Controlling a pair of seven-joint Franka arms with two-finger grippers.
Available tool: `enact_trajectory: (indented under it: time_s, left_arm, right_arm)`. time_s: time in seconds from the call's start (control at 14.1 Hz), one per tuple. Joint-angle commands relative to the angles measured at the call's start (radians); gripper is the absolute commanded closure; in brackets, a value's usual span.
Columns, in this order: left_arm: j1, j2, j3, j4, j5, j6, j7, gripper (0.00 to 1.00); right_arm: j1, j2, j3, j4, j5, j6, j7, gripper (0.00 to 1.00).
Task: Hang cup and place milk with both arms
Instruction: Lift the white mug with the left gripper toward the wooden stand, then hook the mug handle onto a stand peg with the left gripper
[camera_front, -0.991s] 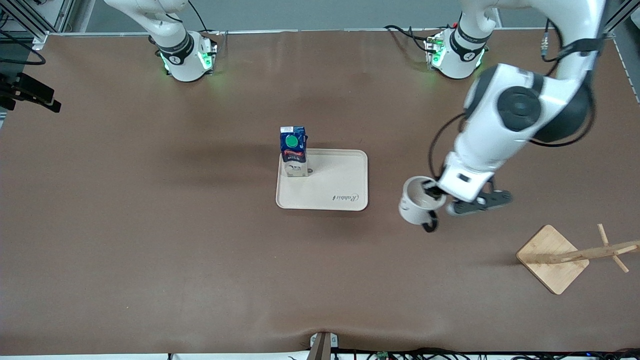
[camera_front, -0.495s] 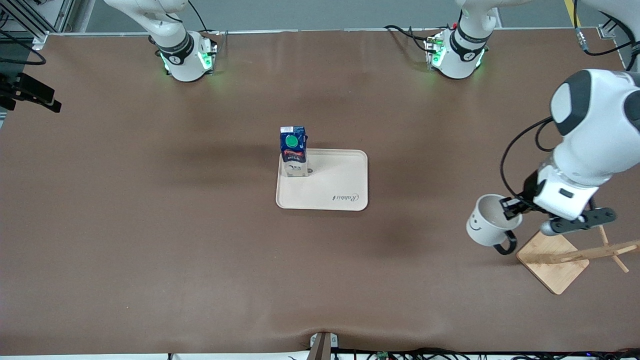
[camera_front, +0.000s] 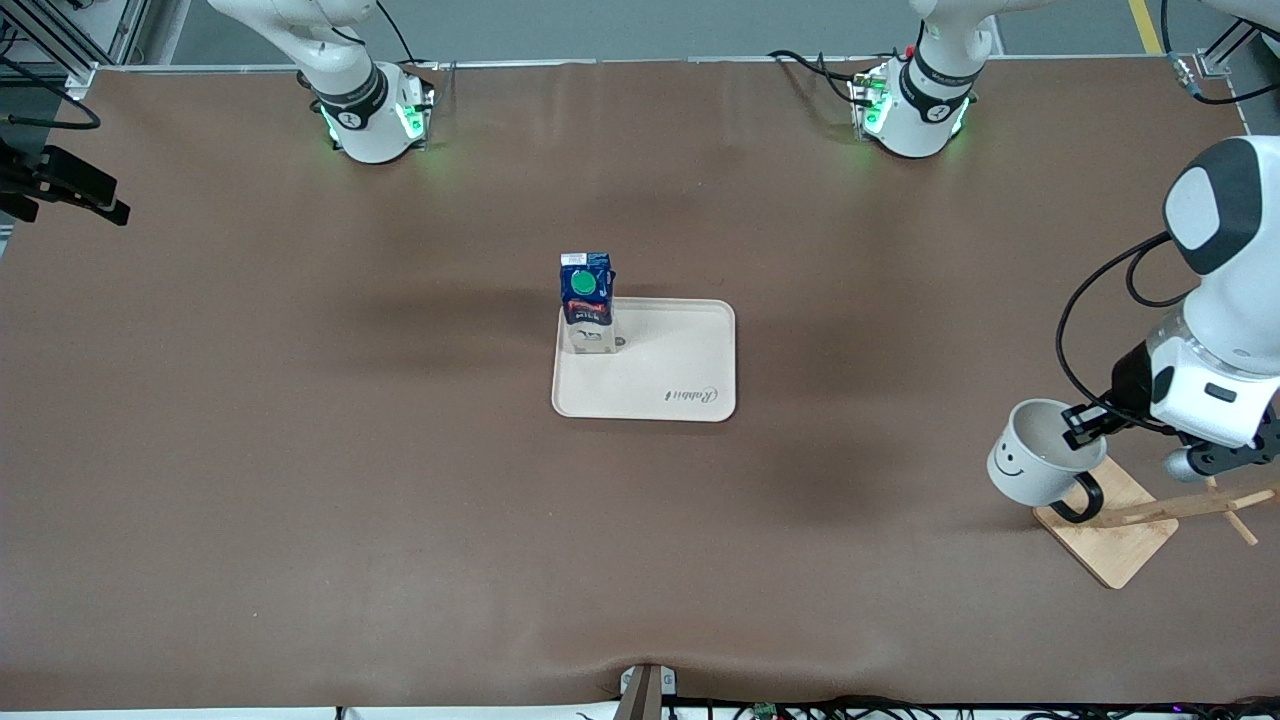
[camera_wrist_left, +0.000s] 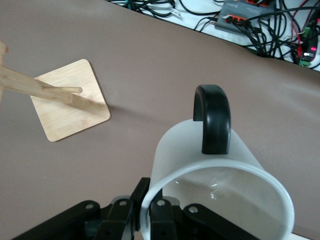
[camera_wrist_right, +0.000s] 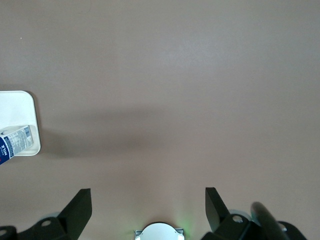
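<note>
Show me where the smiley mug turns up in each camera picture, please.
Front view: the cup hangs from the left tool, over the wooden rack's base at the left arm's end of the table.
Left wrist view: the cup fills the foreground.
Right wrist view: not in it.
Shared landmark: the wooden rack's base.

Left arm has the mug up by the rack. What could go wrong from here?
1. The left gripper pinches only the cup rim; the tilted cup could slip.
2. The handle may miss a peg on the wooden rack.
3. A bump might tip that rack.
</note>
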Motion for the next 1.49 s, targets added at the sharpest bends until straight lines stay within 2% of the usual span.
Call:
enact_trajectory:
  time_s: [0.0,0.57,0.92,1.42]
  left_arm:
    - [0.038,0.020,-0.008,0.024,0.006,0.026,0.006,1.00]
    - [0.144,0.034,-0.009,0.024,0.003,0.144,0.050,1.00]
    - [0.194,0.031,-0.009,0.015,-0.011,0.146,0.187,1.00]
    - [0.208,0.033,-0.011,-0.023,-0.018,0.146,0.191,1.00]
  right_arm:
    - [0.002,0.013,0.002,0.024,0.004,-0.008,-0.007,0.00]
    - [0.002,0.013,0.002,0.022,0.004,-0.008,-0.007,0.00]
    - [0.002,0.013,0.002,0.022,0.004,-0.008,-0.007,0.00]
    - [0.008,0.013,0.002,0.024,0.004,-0.008,-0.007,0.00]
